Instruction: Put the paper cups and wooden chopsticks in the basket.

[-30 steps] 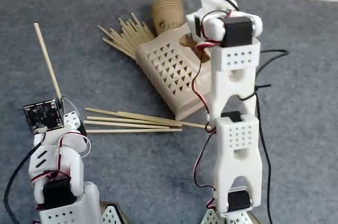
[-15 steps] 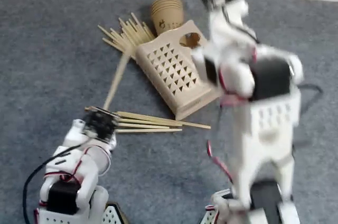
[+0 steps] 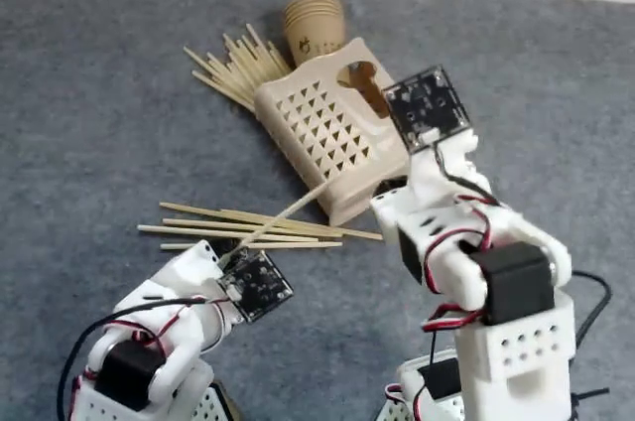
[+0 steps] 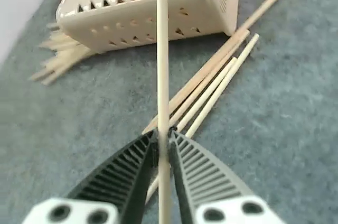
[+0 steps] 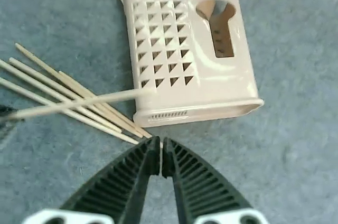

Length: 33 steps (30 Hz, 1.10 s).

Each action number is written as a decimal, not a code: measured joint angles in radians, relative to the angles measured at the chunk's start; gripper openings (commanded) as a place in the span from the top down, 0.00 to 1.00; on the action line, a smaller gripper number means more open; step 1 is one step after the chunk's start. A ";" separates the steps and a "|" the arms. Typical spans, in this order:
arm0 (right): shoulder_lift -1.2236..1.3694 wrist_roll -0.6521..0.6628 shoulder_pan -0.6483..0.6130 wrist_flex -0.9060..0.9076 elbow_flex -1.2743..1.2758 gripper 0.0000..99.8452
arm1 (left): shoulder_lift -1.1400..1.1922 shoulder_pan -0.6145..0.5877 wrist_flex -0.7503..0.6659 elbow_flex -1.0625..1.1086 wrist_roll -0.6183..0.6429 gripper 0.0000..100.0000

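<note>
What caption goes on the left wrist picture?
Left hand grips one wooden chopstick, pointing at the tipped-over basket.

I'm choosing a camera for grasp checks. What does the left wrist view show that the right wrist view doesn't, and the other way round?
Left wrist view: the left claw shut on a chopstick.
Right wrist view: the right claw, shut and empty, and the handle opening of the basket.
Both: that chopstick, the basket lying on its side, and the loose chopsticks on the grey mat.
</note>
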 measured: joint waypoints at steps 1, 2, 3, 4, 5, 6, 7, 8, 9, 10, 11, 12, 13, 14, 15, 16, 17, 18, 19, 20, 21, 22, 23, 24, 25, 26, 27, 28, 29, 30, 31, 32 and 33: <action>-0.014 -0.011 0.000 -0.025 0.044 0.97 | 0.002 0.002 0.000 0.015 -0.006 0.83; -0.023 -0.021 0.000 -0.051 0.087 0.97 | 0.002 0.002 0.000 0.029 -0.012 0.83; -0.031 -0.032 -0.002 -0.084 0.133 0.97 | 0.002 0.002 0.000 0.035 -0.014 0.84; -0.038 -0.041 -0.002 -0.114 0.178 0.97 | 0.002 0.002 0.002 0.038 -0.015 0.83; -0.041 -0.049 -0.002 -0.143 0.221 0.97 | 0.000 0.002 0.002 0.040 -0.015 0.83; -0.041 -0.054 -0.002 -0.167 0.258 0.97 | -0.002 0.002 0.002 0.040 -0.015 0.83; -0.041 -0.058 -0.002 -0.189 0.293 0.97 | -0.002 0.002 0.002 0.040 -0.015 0.83; -0.041 -0.063 0.000 -0.209 0.321 0.97 | -0.002 0.002 0.002 0.040 -0.015 0.83; -0.041 -0.063 0.008 -0.229 0.345 0.97 | -0.002 0.002 0.002 0.038 -0.015 0.83; -0.041 -0.063 0.015 -0.249 0.365 0.97 | -0.002 0.000 0.002 0.034 -0.015 0.83; -0.041 -0.064 0.028 -0.265 0.377 0.97 | 0.005 -0.012 0.002 0.018 -0.015 0.83; -0.041 -0.066 0.043 -0.284 0.391 0.97 | 0.005 -0.037 0.002 -0.002 -0.015 0.84; -0.041 -0.066 0.057 -0.301 0.405 0.97 | 0.000 -0.066 0.002 -0.023 -0.015 0.84; -0.041 -0.066 0.071 -0.318 0.422 0.97 | -0.002 -0.095 -0.005 -0.046 -0.015 0.84; -0.041 -0.066 0.083 -0.336 0.437 0.97 | -0.002 -0.123 -0.023 -0.064 -0.015 0.84; -0.041 -0.068 0.092 -0.358 0.454 0.97 | 0.000 -0.147 -0.048 -0.081 -0.011 0.84; -0.041 -0.077 0.098 -0.376 0.470 0.97 | -0.002 -0.181 -0.080 -0.094 0.009 0.84; -0.041 -0.089 0.101 -0.397 0.486 0.97 | -0.002 -0.218 -0.118 -0.100 0.032 0.84; -0.041 -0.100 0.104 -0.420 0.499 0.97 | -0.002 -0.256 -0.160 -0.100 0.058 0.85; -0.041 -0.106 0.106 -0.440 0.514 0.97 | -0.002 -0.292 -0.206 -0.100 0.084 0.86; -0.043 -0.109 0.106 -0.459 0.529 0.97 | -0.002 -0.321 -0.252 -0.100 0.110 0.87; -0.041 -0.110 0.106 -0.477 0.542 0.97 | -0.002 -0.344 -0.293 -0.100 0.133 0.88; -0.041 -0.112 0.106 -0.496 0.555 0.97 | -0.002 -0.362 -0.333 -0.097 0.152 0.88; -0.041 -0.112 0.106 -0.512 0.568 0.97 | -0.002 -0.371 -0.370 -0.086 0.166 0.88; -0.041 -0.112 0.106 -0.529 0.582 0.97 | -0.002 -0.374 -0.399 -0.074 0.176 0.88; -0.041 -0.112 0.106 -0.545 0.591 0.97 | 0.000 -0.374 -0.427 -0.060 0.186 0.88; -0.041 -0.112 0.106 -0.560 0.603 0.97 | 0.000 -0.374 -0.448 -0.051 0.196 0.88; -0.041 -0.112 0.106 -0.575 0.611 0.97 | 0.003 -0.374 -0.470 -0.044 0.206 0.88; -0.041 -0.112 0.106 -0.585 0.620 0.97 | 0.005 -0.374 -0.486 -0.043 0.215 0.88; -0.041 -0.112 0.107 -0.594 0.624 0.97 | 0.006 -0.374 -0.499 -0.043 0.222 0.88; -0.041 -0.112 0.107 -0.600 0.628 0.97 | 0.003 -0.374 -0.509 -0.043 0.227 0.88; -0.041 -0.112 0.107 -0.606 0.628 0.97 | 0.014 -0.374 -0.522 -0.043 0.230 0.88; -0.041 -0.112 0.107 -0.608 0.628 0.97 | 0.037 -0.376 -0.534 -0.044 0.230 0.89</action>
